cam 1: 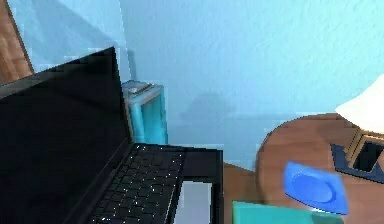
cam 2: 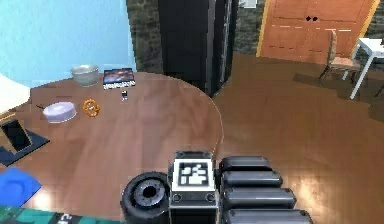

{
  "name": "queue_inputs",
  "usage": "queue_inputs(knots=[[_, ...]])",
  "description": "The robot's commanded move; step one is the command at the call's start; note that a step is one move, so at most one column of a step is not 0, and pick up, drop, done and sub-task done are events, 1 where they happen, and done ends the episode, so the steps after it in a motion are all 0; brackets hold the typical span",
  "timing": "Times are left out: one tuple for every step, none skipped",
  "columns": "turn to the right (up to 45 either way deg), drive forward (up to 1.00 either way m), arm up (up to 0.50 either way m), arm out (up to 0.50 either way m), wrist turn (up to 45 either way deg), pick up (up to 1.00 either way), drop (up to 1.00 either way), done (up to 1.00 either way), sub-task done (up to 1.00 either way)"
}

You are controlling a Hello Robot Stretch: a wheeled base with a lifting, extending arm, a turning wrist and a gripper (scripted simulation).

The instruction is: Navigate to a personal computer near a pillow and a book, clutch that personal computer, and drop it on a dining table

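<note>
Forward view, open laptop, black screen, dark keyboard, grey touchpad, gripper finger state cannot be told

Laptop: black; screen glossy, keyboard deck matt, palm rest black.
Round table: brown grained wood, smooth, soft sheen.
Floor: dark wood planks, slight gloss.
Door: orange panelled wood, matt.
Bowl: grey, metallic-looking.
Wall: pale blue, matt.
</note>
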Motion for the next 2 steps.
queue_inputs(knots=[[0.0,0.0,0.0,0.48,0.0,0.0,0.0,0.0,0.0],[0.0,0.0,0.0,0.0,39.0,0.0,0.0,0.0,0.0]])
